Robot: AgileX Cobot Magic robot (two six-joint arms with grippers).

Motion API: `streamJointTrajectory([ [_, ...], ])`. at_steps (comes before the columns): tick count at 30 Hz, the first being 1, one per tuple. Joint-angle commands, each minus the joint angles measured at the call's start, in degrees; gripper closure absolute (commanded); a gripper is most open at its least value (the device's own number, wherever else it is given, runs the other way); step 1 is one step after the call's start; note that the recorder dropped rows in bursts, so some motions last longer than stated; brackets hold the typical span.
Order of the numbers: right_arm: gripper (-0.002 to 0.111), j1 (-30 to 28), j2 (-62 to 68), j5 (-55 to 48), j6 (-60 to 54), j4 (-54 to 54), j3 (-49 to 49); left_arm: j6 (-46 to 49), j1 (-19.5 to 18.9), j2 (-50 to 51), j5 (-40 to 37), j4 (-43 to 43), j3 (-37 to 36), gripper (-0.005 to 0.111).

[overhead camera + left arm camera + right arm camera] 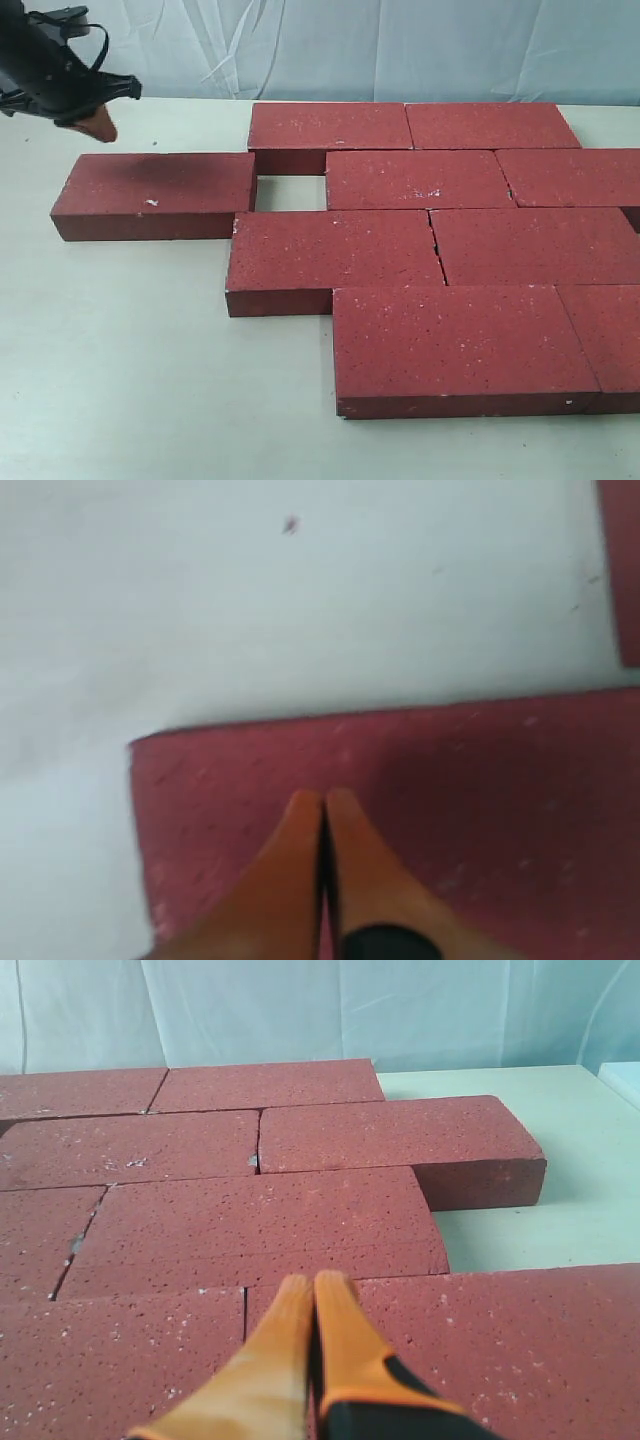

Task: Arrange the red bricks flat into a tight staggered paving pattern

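Red bricks (pixel 430 240) lie flat on the counter (pixel 150 380) in four staggered rows, long sides running left-right in the exterior view. Most joints are tight. The odd one out is the loose brick (pixel 155 190) at the left end of the second row. It is flat and parallel to the rows, but a gap (pixel 290 192) of bare counter separates its right end from the second-row brick (pixel 420 178). Its near right corner sits just beside the far left corner of the third-row brick (pixel 330 250), maybe touching, can't confirm.

Left gripper (pixel 103 130): jaws pressed together, pinching nothing. It is raised off the counter near the far left end of the loose brick. In the left wrist view the tips sit over that brick's top, close to one short end, and contact looks unlikely given the height in the exterior view.

Right gripper (pixel 312 1285): jaws pressed together, empty, over the already packed bricks. It is not visible in the exterior view, and the loose brick does not show in its own view.

Key relation: the gap lies along the loose brick's long axis, to the right of it in the exterior view, on the side away from the left gripper. The left arm is clearly the nearer one. My read is that the move needed is a push from the brick's left short end, straight along the long axis toward the second-row brick. Risk: an off-centre push may skew it against the third-row brick.
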State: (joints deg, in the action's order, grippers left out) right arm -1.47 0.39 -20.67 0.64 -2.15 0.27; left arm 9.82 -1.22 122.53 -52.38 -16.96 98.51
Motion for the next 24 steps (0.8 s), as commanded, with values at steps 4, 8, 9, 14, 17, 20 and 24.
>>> streamJointTrajectory([
  [4, 0.109, 0.3, -0.4, 0.5, -0.2, 0.3, -0.3, -0.9, -3.2, -1.4, -5.1, 6.8, -1.9, 0.107],
  [8, 0.109, 0.3, -0.4, 0.5, -0.2, 0.3, -0.3, -0.8, -4.3, -2.7, -2.4, 6.9, -5.1, 0.107],
  [9, 0.109, 0.3, -0.4, 0.5, -0.2, 0.3, -0.3, -0.8, -4.5, -3.2, -1.4, 6.9, -6.2, 0.107],
  [14, 0.109, 0.3, -0.4, 0.5, -0.2, 0.3, -0.3, -0.8, -6.3, -5.3, 3.6, 6.4, -10.2, 0.107],
  [17, 0.109, 0.3, -0.4, 0.5, -0.2, 0.3, -0.3, -0.8, -7.7, -5.6, 4.7, 6.5, -11.8, 0.107],
  [20, 0.109, 0.3, -0.4, 0.5, -0.2, 0.3, -0.3, -0.8, -9.6, -5.6, 7.3, 5.4, -15.4, 0.107],
  [24, 0.109, 0.3, -0.4, 0.5, -0.2, 0.1, -0.3, 0.3, -9.5, -4.9, 10.3, 2.3, -18.6, 0.107],
])
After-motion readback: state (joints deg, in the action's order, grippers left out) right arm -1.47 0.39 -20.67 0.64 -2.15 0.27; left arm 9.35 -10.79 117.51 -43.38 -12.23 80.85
